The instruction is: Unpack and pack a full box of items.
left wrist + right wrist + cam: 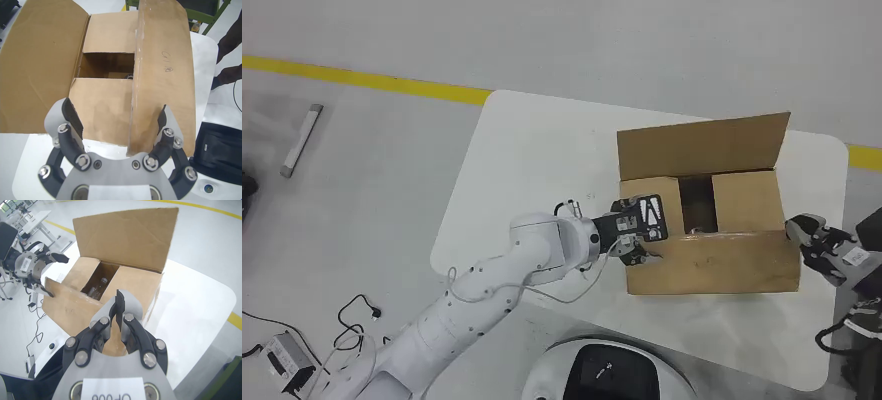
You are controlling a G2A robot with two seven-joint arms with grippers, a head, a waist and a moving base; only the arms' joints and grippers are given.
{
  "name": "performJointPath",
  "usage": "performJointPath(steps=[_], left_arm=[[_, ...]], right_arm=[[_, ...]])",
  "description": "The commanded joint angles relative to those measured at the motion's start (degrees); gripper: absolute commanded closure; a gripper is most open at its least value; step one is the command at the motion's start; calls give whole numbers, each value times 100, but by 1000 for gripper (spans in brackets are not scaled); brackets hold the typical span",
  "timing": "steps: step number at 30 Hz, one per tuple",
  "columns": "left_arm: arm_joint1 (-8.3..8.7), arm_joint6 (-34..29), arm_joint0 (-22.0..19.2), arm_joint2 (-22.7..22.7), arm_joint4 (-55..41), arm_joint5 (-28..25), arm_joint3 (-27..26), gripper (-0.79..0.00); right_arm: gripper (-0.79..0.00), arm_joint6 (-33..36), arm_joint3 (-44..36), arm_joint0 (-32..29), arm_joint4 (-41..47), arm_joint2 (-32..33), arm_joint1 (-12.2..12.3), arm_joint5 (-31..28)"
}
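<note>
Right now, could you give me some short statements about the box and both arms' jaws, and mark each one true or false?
1. The far flap of the box stands up, open. True.
2. The left gripper has its jaws shut. False: they are open, one on each side of the taped near flap.
3. The right gripper has its jaws shut. True.
4. The two inner flaps close the box fully. False: a gap is left between them, and a bottle shows through it.
5. The box stands on the floor. False: it stands on the white table.
</note>
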Motion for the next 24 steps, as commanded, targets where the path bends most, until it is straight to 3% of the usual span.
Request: performJointPath(steps=[1,10,16,24], left_arm=[[-12,2,-11,-18,21,31,23,-785],[-15,-83,76,-132,111,-16,-89,-785],[27,-241,267,-297,101,-91,-431,-785],[109,-657,701,-438,248,-113,-926,-785]], right_arm=[[0,44,14,-22,-110,-132,8,-52],[0,-67,307,104,-685,-774,25,174],[0,-158,423,211,-890,-1042,33,279],[0,-463,315,228,-736,-559,29,529]])
